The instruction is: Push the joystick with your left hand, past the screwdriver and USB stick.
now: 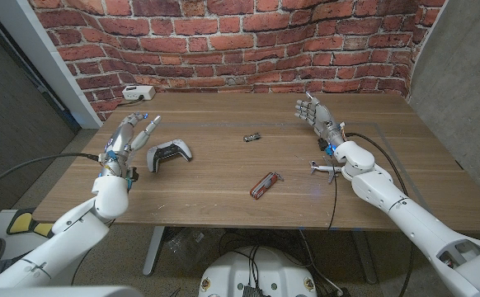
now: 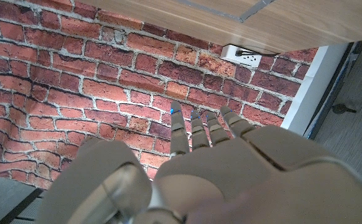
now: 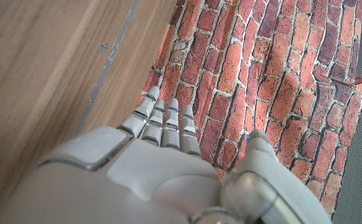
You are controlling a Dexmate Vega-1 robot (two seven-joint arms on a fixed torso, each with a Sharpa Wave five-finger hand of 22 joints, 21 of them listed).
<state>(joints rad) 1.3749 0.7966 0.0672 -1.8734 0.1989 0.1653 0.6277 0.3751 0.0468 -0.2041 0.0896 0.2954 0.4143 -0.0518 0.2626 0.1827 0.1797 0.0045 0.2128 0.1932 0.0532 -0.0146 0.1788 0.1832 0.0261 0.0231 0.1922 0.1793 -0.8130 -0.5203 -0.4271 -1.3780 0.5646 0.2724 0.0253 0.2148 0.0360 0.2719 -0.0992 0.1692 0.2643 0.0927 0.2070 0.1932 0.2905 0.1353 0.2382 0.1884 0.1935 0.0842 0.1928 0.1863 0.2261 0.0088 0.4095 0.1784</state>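
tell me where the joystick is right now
In the head view the joystick lies on the table's left side, just right of the left robot hand, well left of the screwdriver.

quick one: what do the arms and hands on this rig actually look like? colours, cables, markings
Both arms have smooth white rounded shells. The left hand and right hand are silver-grey metallic, with segmented fingers and small blue accents near the wrists and on a fingertip. A black cable trails off each forearm. The left arm carries a yellow-and-black part near the shoulder. No readable markings.
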